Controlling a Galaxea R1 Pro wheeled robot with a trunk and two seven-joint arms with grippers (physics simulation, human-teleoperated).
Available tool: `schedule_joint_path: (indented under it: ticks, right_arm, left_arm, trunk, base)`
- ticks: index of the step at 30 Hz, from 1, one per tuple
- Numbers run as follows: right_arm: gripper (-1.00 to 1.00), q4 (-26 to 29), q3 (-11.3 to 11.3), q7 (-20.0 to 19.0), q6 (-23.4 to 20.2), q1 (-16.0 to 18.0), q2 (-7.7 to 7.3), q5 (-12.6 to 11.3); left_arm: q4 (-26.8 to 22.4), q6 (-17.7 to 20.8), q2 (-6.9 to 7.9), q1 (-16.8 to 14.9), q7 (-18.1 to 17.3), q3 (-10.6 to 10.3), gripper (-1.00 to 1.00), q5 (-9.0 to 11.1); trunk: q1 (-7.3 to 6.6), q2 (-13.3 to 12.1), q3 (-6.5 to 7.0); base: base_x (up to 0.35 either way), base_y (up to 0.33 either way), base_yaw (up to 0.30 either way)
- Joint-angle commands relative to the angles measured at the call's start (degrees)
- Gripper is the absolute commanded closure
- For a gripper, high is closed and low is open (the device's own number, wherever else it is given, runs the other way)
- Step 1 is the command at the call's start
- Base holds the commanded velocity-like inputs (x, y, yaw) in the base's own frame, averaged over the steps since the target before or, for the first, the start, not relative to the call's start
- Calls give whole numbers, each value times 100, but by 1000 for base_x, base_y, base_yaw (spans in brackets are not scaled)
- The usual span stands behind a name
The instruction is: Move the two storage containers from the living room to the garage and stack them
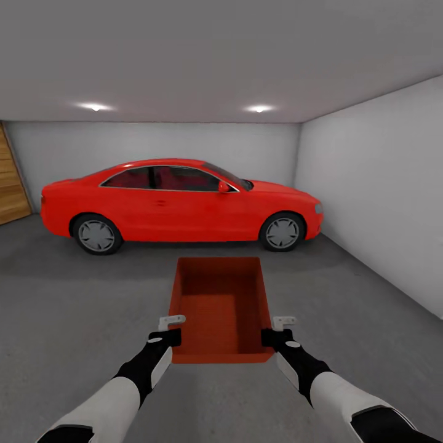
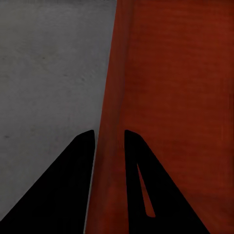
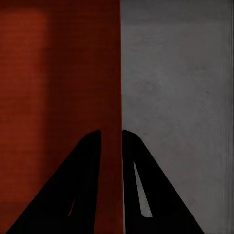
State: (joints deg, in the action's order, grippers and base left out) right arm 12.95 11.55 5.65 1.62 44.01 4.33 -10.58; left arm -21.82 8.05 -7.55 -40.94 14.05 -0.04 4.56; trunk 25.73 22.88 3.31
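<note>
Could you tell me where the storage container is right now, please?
In the head view the storage container is held low at centre, between the left gripper and right gripper, each pinching a side wall, over the garage floor before the red car.

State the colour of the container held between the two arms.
Orange-red all over, plain and unpatterned: the storage container shows best in the head view.

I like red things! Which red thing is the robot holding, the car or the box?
The box: the storage container, open on top, is pinched at its side walls by the left gripper and right gripper. The red car is parked beyond it.
</note>
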Motion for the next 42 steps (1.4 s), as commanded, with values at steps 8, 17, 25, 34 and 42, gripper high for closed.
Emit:
schedule_joint_path:
  ticks: [8,17,25,34,42]
  right_arm:
    - [100,-21,-109,50,28,2,-11,-58]
    - [100,-21,-109,50,31,2,-11,-58]
    - [100,-21,-109,50,30,2,-11,-58]
    - [100,-21,-109,50,31,2,-11,-58]
    - [100,-21,-109,50,31,2,-13,-58]
  left_arm:
    - [-35,3,211,-1,230,102,100,-104]
    - [-41,3,211,-1,230,101,100,-104]
    - [-41,3,211,-1,230,101,100,-104]
    - [-41,3,211,-1,230,101,100,-104]
    - [-41,3,211,-1,230,106,100,-104]
  trunk:
    - [5,4,-2]
    - [5,4,4]
    - [5,4,20]
    - [5,4,37]
    - [5,4,52]
  base:
    - [320,0,-276]
    - [320,0,-278]
    - [320,0,-277]
    - [320,0,-277]
    - [320,0,-277]
